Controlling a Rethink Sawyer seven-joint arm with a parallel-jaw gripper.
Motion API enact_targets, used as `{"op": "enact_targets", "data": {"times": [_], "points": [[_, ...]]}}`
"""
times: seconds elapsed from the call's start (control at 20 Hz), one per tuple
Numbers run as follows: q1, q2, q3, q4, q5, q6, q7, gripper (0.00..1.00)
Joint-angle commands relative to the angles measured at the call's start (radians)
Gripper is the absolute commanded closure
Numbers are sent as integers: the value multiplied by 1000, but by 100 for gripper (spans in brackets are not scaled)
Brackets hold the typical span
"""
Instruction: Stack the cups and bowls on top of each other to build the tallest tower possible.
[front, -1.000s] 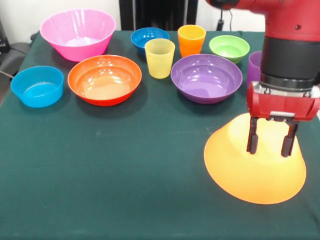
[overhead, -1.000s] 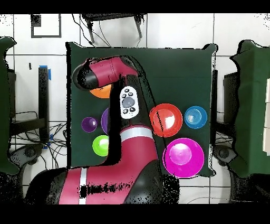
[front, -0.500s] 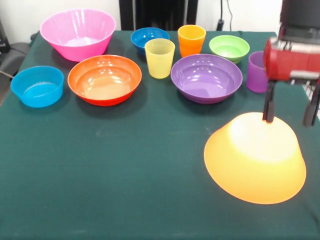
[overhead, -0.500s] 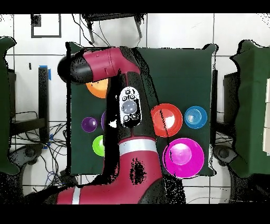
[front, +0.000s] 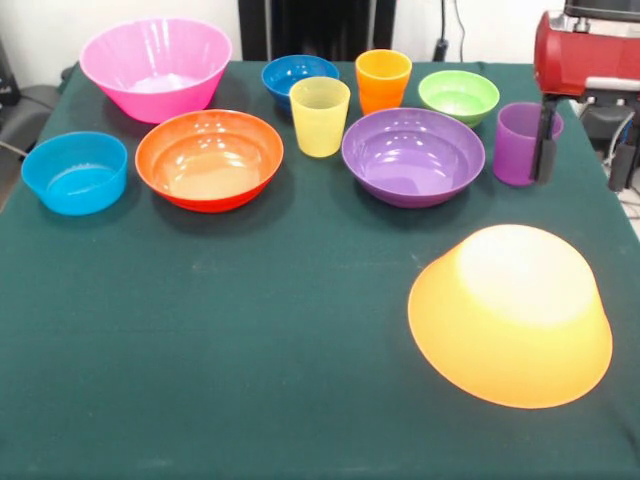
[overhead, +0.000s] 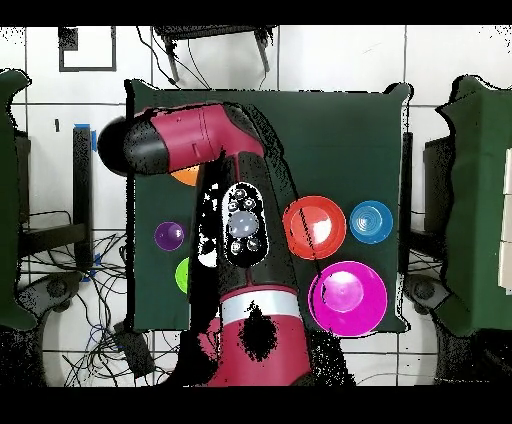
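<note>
Gripper: the red gripper (front: 585, 150) hangs at the right edge of the front view, above the desk. Its two black fingers (front: 545, 138) point down and stand wide apart. It is let go and holds nothing.
Purple cup: the purple cup (front: 521, 143) stands upright just beside the gripper. One black finger shows in front of the cup's right side. I cannot tell if they touch.
Big yellow-orange bowl: the yellow-orange bowl (front: 510, 314) lies upside down on the desk, below the gripper in the front view. Nothing sits on it.
Purple bowl: the purple bowl (front: 413, 156) sits open side up, just left of the purple cup.
Green bowl: the small green bowl (front: 459, 96) sits behind the purple bowl.
Orange cup: the orange cup (front: 383, 80) stands upright, left of the green bowl.
Yellow cup: the yellow cup (front: 319, 116) stands upright in front of the orange cup, near the purple bowl.
Dark blue bowl: the small dark blue bowl (front: 297, 77) sits just behind the yellow cup.
Orange-red bowl: the orange-red bowl (front: 209, 158) sits open side up, left of the yellow cup.
Pink bowl: the big pink bowl (front: 156, 68) sits at the far left corner in the front view.
Light blue bowl: the small light blue bowl (front: 75, 172) sits just left of the orange-red bowl.
Desk: the desk (front: 230, 330) has a dark green cloth on it.
Arm: from above, the red and black arm (overhead: 235, 215) covers the middle of the desk.
</note>
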Motion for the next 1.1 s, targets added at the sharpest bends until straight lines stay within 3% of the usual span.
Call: {"op": "enact_targets", "data": {"times": [0.05,0.7,1.1], "points": [[3,20,20,184,0,74,6,0],[21,45,-14,242,-31,-34,50,0],[64,70,-57,234,-49,-87,95,0]]}}
